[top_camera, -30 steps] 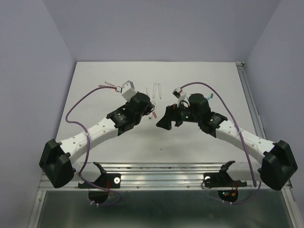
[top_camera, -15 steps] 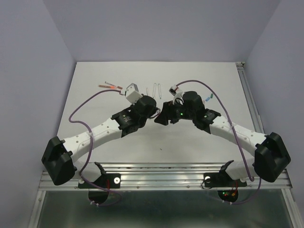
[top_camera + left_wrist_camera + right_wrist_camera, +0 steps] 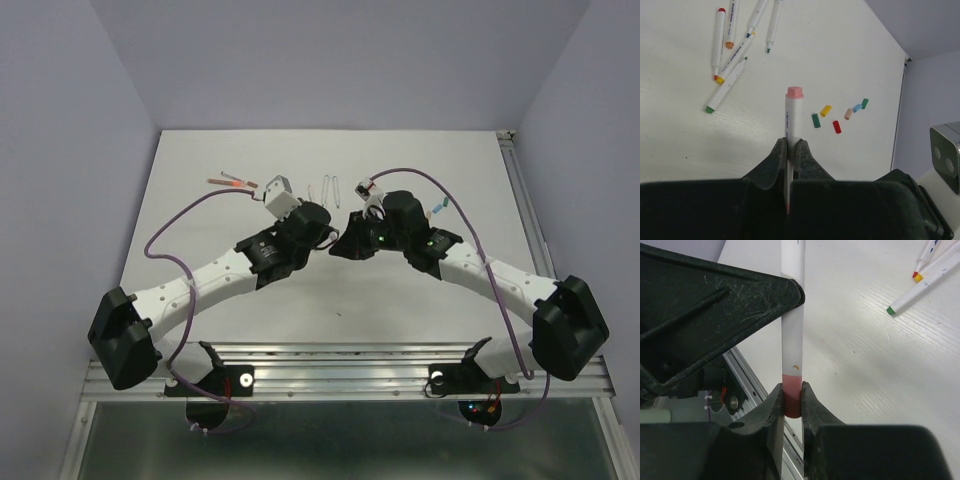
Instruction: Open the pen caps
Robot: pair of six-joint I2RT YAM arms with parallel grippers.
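**1. Grip.** The right gripper (image 3: 791, 390) has its 2 fingers closed on the pink cap (image 3: 791, 407) at the near end of a white pen (image 3: 792, 330). The left gripper (image 3: 790, 145) is clamped on the barrel of the same pen. In the right wrist view its black finger crosses the barrel above the cap and does not touch the cap.

**2. Governing relation.** The pen's long axis runs straight from the right fingers through the left fingers. Judgement: the cap should come off only by a pull along that axis, with the grippers drawing apart. Any sideways pull risks bending the barrel or slipping the grip. The right arm is on the cap and the left serves as anchor.

**3. Far end.** The left wrist view shows a pink end plug on the pen's far tip, with nothing touching it. Judgement: the pen is capped at one end only, so no cap would remain after this pull.

**4. Surface.** The table (image 3: 850, 60) is white and matte, with a faint grain. 6 loose caps (image 3: 837, 127) lie beyond the far tip to the right, well apart from both grippers. Other pens (image 3: 718, 45) lie in a cluster farther off to the left.

**5. Room.** In the top view the grippers meet mid-table. The lilac walls (image 3: 60, 150) stand well apart from them.
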